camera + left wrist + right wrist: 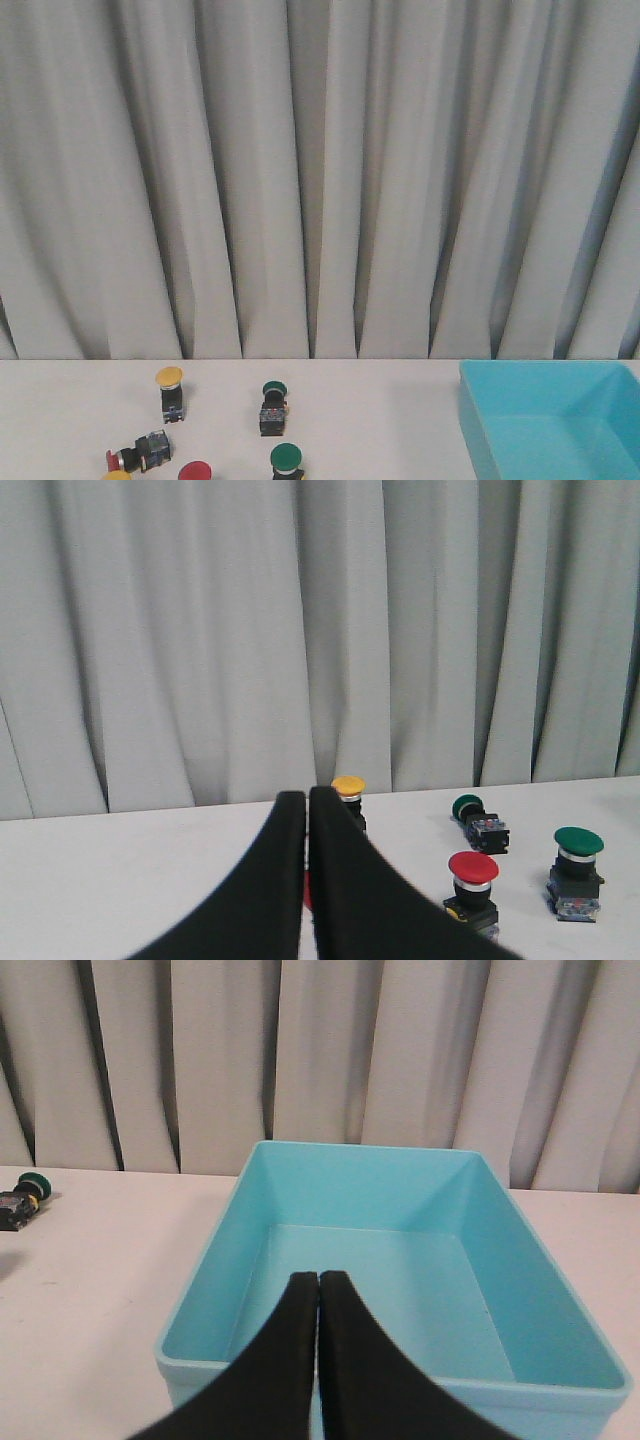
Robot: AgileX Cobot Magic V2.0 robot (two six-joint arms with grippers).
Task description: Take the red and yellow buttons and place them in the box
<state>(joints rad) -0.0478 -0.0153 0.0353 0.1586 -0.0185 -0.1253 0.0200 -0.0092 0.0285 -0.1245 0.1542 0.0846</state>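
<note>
We see the big turquoise smooth-walled plastic box (545, 420) at the right of the matte white table (380, 420), rectangular, nothing in it; in the right wrist view its long axis runs away from the camera (400, 1290). Grey pleated fabric curtain (320, 170) behind.

Buttons are grouped on the left. The yellow mushroom-cap button on a dark blocky body (170, 392) stands upright, cap up. The red-capped button lying on its side (138, 455) has its long axis roughly across the table, cap toward the left. We see another glossy round red cap (194, 470) and a yellow cap sliver (116, 476) at the bottom edge, both cut off. Two green-capped switches: one upright (286, 461), one tipped over (272, 405) with cap toward the curtain.

The left gripper (306, 798) has its black curved fingers pressed together, nothing between them, above the table. The right gripper (318, 1278) is clenched too, holding nothing, over the box's near wall.
</note>
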